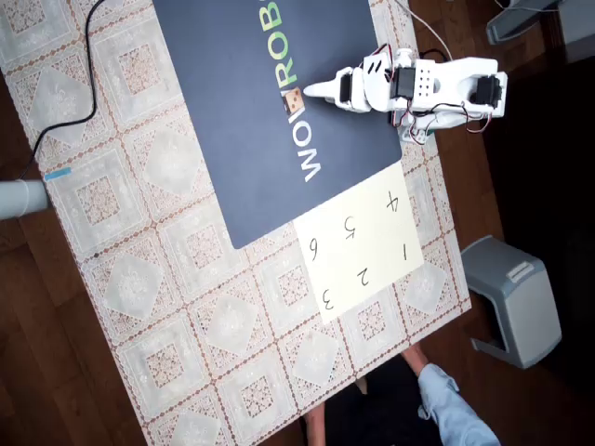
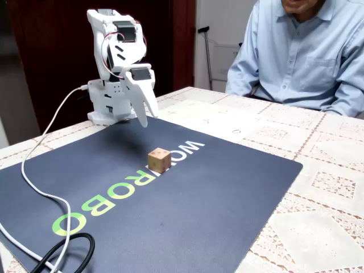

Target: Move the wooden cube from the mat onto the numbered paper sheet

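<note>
Hovering with fingers open and empty, the white gripper (image 2: 149, 118) hangs above the mat (image 2: 187, 216), the wooden cube (image 2: 159, 160) just beyond its fingertips.

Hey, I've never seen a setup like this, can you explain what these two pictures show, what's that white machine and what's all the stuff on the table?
The white machine is a small robot arm; its pointed end is the gripper, a two-finger claw. It holds nothing, and its fingers are open. One picture looks straight down from above; the other is taken from a camera standing low at the table's edge, facing the arm and a person in a blue shirt seated behind. On the lace tablecloth lies a dark mat with WOWROBO lettering. A small wooden cube sits on the mat, on the lettering, just ahead of the gripper. Beside the mat lies a pale paper sheet with handwritten numbers. A white cable trails across the mat.
</note>
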`<state>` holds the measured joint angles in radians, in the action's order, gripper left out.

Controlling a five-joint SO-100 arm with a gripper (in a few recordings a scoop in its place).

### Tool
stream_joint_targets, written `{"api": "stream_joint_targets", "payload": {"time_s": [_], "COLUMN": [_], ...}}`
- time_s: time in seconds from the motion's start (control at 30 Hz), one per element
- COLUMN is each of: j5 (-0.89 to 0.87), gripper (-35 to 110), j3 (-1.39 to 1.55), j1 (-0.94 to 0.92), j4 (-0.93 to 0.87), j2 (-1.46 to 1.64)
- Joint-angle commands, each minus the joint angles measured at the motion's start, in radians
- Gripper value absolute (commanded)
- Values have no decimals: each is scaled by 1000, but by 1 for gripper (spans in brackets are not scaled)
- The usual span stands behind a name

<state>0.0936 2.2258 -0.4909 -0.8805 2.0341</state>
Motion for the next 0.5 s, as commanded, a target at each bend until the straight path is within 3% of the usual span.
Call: {"api": "stream_joint_targets", "payload": {"time_s": [0.0,0.3,0.47], "j5": [5,2,-6], "gripper": [33,32,31], "j3": [-112,-288,-400], "j1": [-25,-55,-44], "j4": [0,57,-21], "j2": [-103,-456,-572]}}
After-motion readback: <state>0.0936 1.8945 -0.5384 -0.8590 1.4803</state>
